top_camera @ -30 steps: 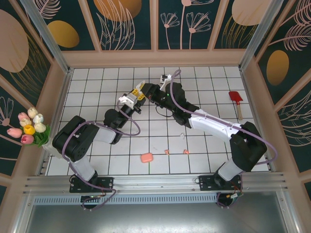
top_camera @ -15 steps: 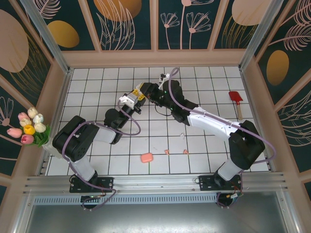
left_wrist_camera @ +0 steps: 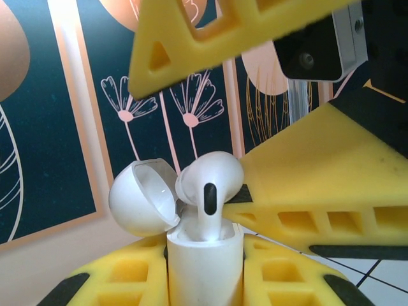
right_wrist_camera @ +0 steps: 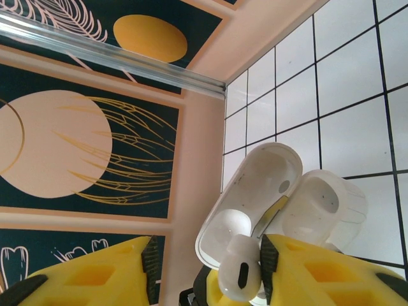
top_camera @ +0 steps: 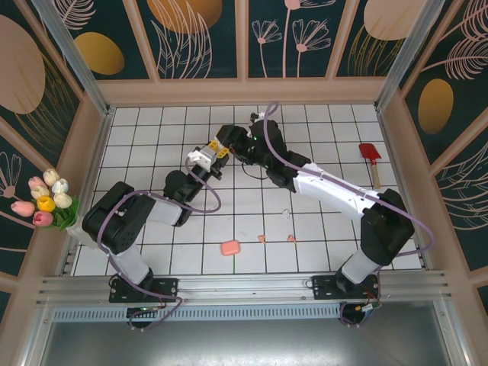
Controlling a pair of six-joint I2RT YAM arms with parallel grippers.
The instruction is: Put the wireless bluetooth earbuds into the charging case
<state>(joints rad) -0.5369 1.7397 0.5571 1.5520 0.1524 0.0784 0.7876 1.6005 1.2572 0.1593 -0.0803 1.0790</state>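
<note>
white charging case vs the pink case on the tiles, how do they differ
Lid: the white charging case is open, a white earbud standing in it; the pink case looks shut. Place: the left gripper holds the white charging case raised off the table; the pink case lies on it. Both are small and rounded.

I find nothing to read: no text, label, brand, number or sign on the white case (left_wrist_camera: pixel 204 268), the earbud (left_wrist_camera: pixel 217 172), the painted wall panels (top_camera: pixel 191 38) or the tiled floor (top_camera: pixel 152 130).
</note>
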